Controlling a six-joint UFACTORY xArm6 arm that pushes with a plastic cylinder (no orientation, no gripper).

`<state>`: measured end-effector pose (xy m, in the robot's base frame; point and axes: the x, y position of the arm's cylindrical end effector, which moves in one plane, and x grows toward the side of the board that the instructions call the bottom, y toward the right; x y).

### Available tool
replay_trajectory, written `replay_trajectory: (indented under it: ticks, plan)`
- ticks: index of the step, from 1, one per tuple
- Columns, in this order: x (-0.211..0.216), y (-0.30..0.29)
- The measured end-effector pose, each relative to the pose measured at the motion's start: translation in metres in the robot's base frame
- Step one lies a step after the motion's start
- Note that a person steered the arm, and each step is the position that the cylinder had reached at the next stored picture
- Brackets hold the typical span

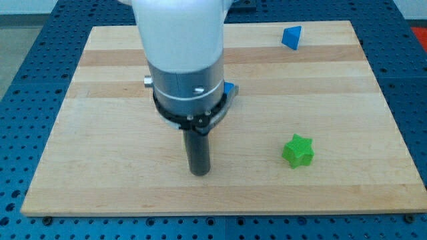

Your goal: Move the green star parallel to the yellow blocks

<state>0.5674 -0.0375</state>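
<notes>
A green star block point(297, 150) lies on the wooden board point(100, 173) at the lower right. My tip point(199, 173) rests on the board well to the star's left and a little lower in the view, apart from it. No yellow blocks show in this view; the arm's body hides part of the board's middle and top.
A blue block point(291, 37) sits near the board's top right edge. A second blue block point(228, 88) peeks out just right of the arm's body, mostly hidden. The board lies on a blue perforated table point(20, 80).
</notes>
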Motion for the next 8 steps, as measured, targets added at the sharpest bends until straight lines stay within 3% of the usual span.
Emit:
replay_trajectory:
  ticks: [2, 3, 5, 7, 8]
  plan:
    - [0.028, 0.068]
    - [0.009, 0.102]
    - [-0.051, 0.111]
    - [0.018, 0.130]
    - [0.030, 0.160]
